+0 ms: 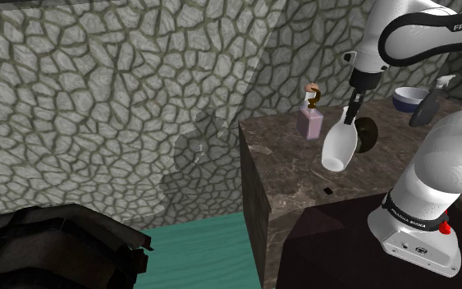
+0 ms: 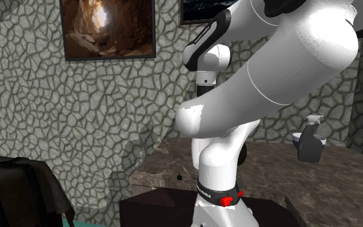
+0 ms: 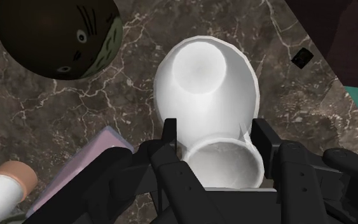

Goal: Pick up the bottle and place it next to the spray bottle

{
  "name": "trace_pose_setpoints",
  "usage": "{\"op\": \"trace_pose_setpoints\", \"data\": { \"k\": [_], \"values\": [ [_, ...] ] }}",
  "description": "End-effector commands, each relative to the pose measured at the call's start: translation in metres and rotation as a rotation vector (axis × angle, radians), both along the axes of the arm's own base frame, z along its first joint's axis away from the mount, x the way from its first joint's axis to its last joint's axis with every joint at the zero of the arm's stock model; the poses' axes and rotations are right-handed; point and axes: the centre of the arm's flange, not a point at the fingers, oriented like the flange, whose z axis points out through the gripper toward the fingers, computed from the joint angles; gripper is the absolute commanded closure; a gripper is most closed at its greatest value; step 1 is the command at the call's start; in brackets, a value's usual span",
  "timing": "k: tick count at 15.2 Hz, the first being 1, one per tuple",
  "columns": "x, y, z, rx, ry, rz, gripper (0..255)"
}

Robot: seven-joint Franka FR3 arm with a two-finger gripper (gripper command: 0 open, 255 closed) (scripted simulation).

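Grasp complete, placement pending: I see the fingers (image 3: 170, 137) clasping the white bottle (image 1: 338, 148) by its neck, tilted above the counter (image 1: 303, 189), well apart from the spray bottle (image 1: 428, 100) at the shoulder view's far right.

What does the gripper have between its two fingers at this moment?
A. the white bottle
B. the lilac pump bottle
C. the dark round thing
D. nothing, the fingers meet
A: in the wrist view the gripper clasps the white bottle near its mouth, while the lilac pump bottle and the dark round thing are outside the fingers.
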Motion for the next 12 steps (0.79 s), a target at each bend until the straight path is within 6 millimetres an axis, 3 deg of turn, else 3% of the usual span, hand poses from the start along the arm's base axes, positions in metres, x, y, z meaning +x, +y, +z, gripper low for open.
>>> {"op": "trace_pose_setpoints", "data": {
  "k": [1, 5, 12],
  "values": [
    [0.0, 0.0, 0.0, 0.0, 0.001, 0.0, 255],
    [0.0, 0.0, 0.0, 0.0, 0.001, 0.0, 255],
    [0.0, 0.0, 0.037, 0.0, 0.001, 0.0, 255]
  ]
}}
